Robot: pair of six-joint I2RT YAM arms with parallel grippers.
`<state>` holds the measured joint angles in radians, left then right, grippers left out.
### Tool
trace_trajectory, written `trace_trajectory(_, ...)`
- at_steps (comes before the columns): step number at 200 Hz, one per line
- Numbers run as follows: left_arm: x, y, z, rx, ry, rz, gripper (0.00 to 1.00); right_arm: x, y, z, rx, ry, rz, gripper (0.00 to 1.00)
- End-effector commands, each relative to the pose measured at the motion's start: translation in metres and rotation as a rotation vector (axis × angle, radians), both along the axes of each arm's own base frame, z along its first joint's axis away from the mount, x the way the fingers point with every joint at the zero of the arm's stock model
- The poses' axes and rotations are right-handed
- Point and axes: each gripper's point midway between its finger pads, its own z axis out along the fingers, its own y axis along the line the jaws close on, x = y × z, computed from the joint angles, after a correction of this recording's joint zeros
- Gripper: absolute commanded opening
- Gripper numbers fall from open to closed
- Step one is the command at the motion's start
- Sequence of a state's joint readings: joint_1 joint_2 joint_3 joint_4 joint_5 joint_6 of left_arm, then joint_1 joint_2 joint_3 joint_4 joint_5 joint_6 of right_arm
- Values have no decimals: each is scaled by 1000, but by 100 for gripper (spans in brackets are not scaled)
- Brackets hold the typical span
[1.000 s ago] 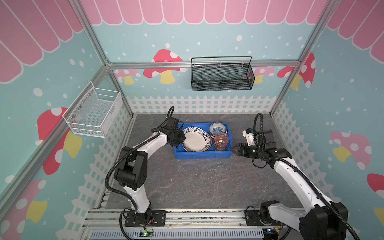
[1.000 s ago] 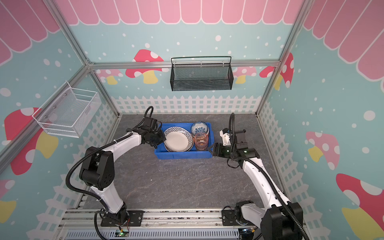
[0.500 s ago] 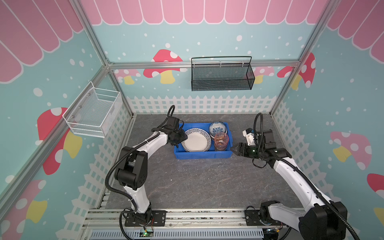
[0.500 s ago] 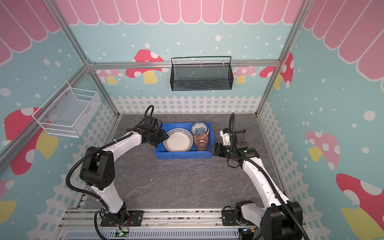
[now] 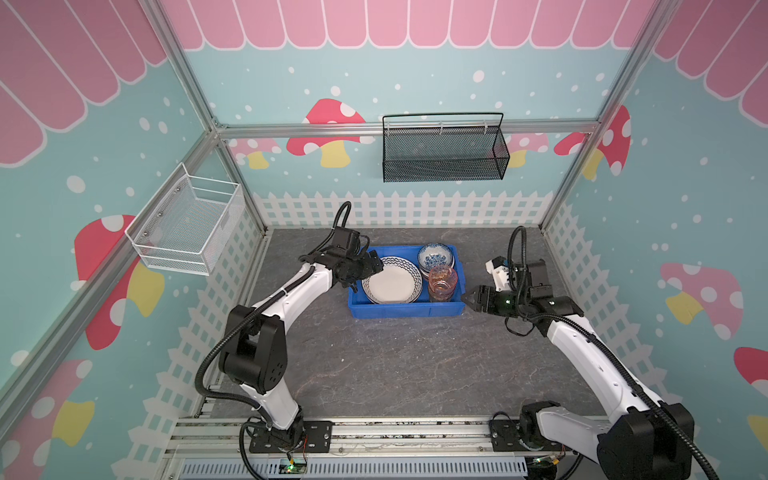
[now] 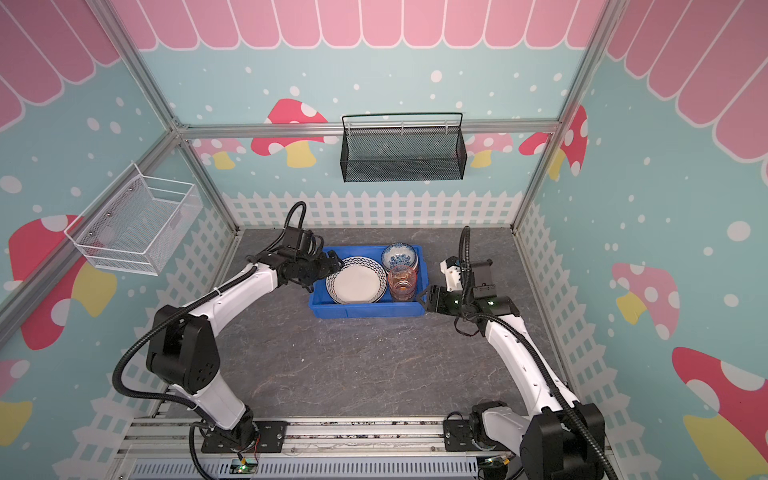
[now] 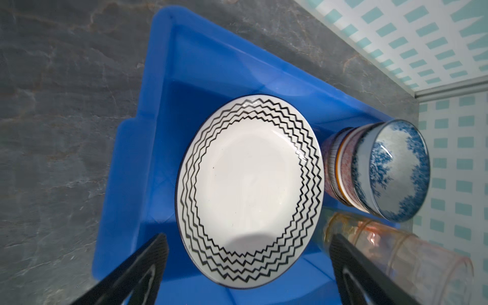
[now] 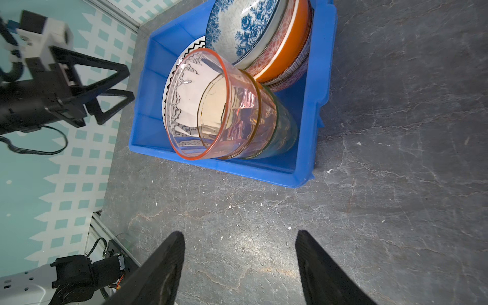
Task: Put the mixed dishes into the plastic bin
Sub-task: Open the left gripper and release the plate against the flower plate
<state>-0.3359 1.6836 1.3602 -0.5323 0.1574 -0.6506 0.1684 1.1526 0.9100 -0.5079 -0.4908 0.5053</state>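
Zigzag-rimmed plate lies in the blue plastic bin beside stacked bowls and nested cups, left fingers spread wide, not touching it, right fingers open, empty over the table (placing looks done, next: lift left arm clear of rim).
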Motion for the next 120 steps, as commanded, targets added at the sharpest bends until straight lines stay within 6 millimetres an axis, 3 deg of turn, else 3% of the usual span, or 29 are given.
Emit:
trace_trajectory(1,-6,5,40,4,-85,-7,99,8,-2,9,-4,-31,4,70)
trace_trajectory(28,-16,13,62,12,-144,-2,100,15,-4,23,-15,-58,7,71)
trace_trajectory(63,-23,34,66,27,-168,20,100,25,-13,47,-76,-141,-4,84)
trace_trajectory(76,-27,42,67,44,-182,21,100,30,-23,55,-118,-167,-47,90)
trace_trajectory(79,-27,44,67,50,-187,23,100,31,-26,56,-129,-170,-58,99)
trace_trajectory(120,-39,75,68,108,-253,69,100,40,-53,77,-235,-247,-158,97)
